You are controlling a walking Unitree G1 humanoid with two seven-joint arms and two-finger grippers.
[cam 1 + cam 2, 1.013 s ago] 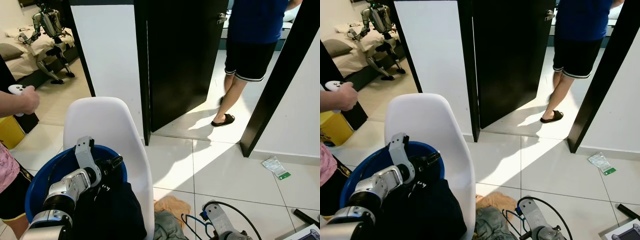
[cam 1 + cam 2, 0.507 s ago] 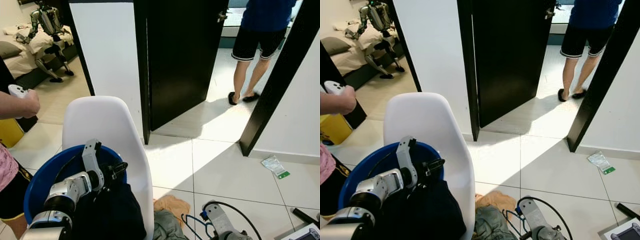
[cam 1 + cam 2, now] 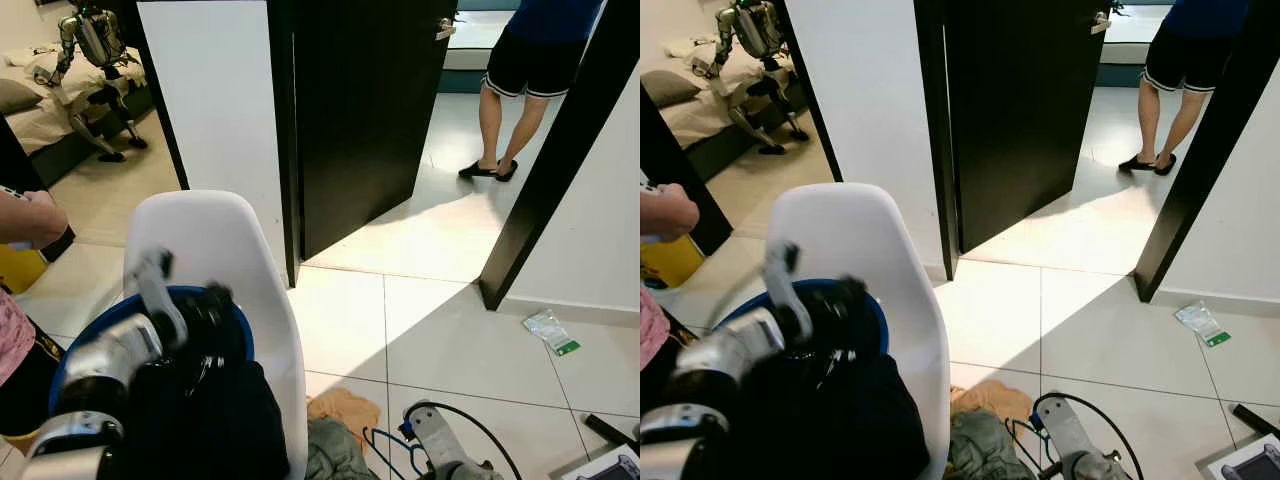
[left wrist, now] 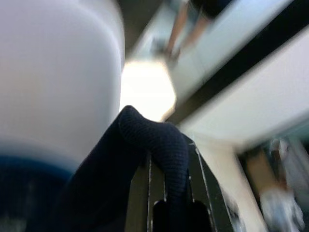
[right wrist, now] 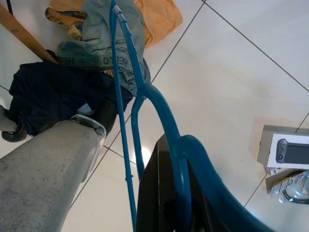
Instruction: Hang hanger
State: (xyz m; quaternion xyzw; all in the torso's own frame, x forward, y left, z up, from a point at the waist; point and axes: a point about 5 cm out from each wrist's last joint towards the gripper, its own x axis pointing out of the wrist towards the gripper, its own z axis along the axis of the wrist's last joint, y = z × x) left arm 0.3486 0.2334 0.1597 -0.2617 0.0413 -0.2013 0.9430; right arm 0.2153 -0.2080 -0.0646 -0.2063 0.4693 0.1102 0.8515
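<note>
White floor tiles (image 3: 400,330) surround your chair (image 3: 215,250). Your left tool (image 3: 205,305) pinches dark cloth (image 4: 145,159) over the blue basin (image 3: 235,335). Your right tool (image 5: 176,193), seen from its wrist, clamps the blue hanger (image 5: 145,96).

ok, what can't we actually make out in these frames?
- Left gripper: motion-blurred in both eye views, so finger spacing is unreadable there; in the left wrist view its fingers are clamped on dark cloth.
- Right gripper: cut off by the bottom edge of the eye views; the right wrist view shows it gripping the blue hanger.
- Hanger's hook end: cut off by the frame edge.
- Blue basin contents: buried under the cloth.
</note>
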